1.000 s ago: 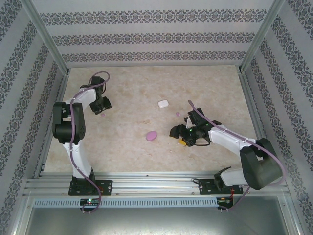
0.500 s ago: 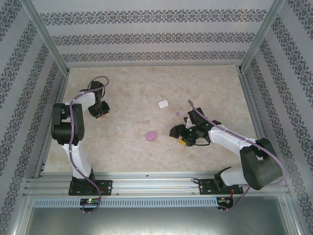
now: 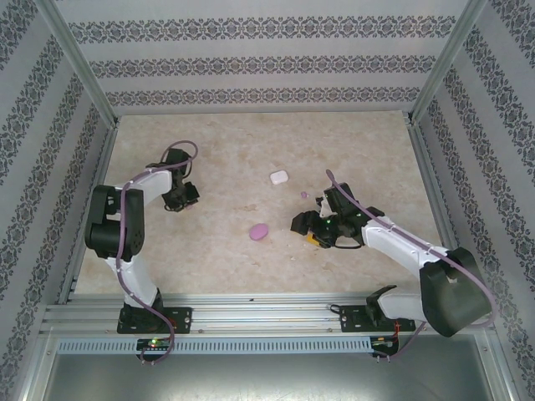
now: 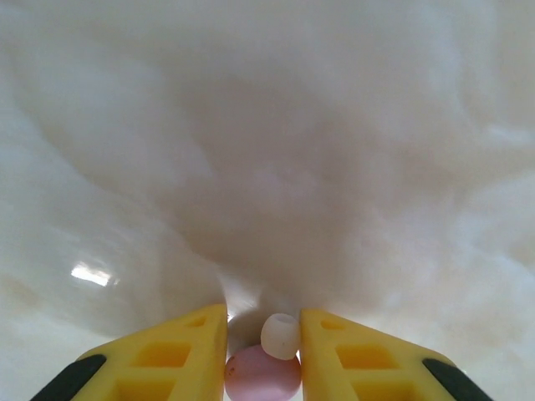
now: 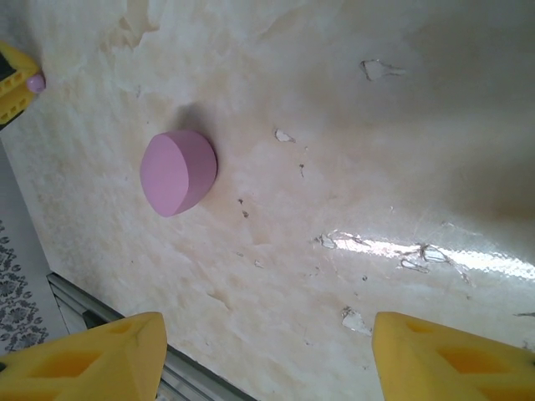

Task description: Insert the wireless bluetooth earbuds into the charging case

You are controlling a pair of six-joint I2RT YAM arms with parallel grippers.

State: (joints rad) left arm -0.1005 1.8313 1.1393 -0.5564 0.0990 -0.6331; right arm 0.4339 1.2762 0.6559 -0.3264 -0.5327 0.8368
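Observation:
My left gripper (image 4: 263, 324) is shut on an earbud (image 4: 261, 373), a tiny pink body with a whitish tip, held just above the table. It hangs at the left of the table (image 3: 181, 199). Another tiny pinkish piece (image 3: 304, 195) lies near my right arm. A pink pebble-shaped case (image 3: 258, 231) lies shut at mid table, and it sits up and left of my open right gripper (image 5: 266, 334) as the pink case (image 5: 177, 171). The right gripper (image 3: 301, 225) stands just right of that case with nothing between its fingers. A white case (image 3: 278, 177) lies farther back.
The marble-patterned table (image 3: 351, 142) is walled by patterned panels on three sides. A metal rail (image 3: 251, 316) runs along the near edge, and that edge (image 5: 92, 305) lies close behind the right gripper's left finger.
The left gripper has moved right and toward the near edge and has closed on the earbud. The right arm has barely shifted.

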